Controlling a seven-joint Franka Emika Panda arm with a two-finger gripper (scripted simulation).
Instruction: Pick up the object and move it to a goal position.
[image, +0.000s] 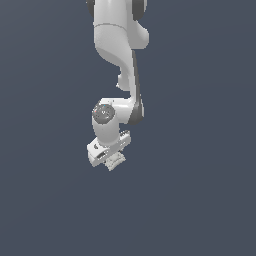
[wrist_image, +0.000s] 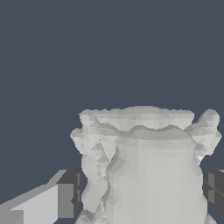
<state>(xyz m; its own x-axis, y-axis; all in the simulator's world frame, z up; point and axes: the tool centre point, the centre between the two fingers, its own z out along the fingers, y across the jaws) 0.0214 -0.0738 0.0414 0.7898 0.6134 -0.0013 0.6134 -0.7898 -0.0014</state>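
In the wrist view the object (wrist_image: 144, 166) fills the space between the dark fingertips (wrist_image: 70, 194), so the end effector (image: 111, 159) appears pinched on it. In the exterior view the arm hangs over plain dark ground. The carry seems in hand; next comes steady travel to a goal that is not visible.

Pale grey-white lumpy object (wrist_image: 144, 162), ridged and irregular at its edges, between the jaws.

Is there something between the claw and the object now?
Nothing visible. In the wrist view the object sits directly between the two fingers, filling the gap. No goal position is marked in either view.
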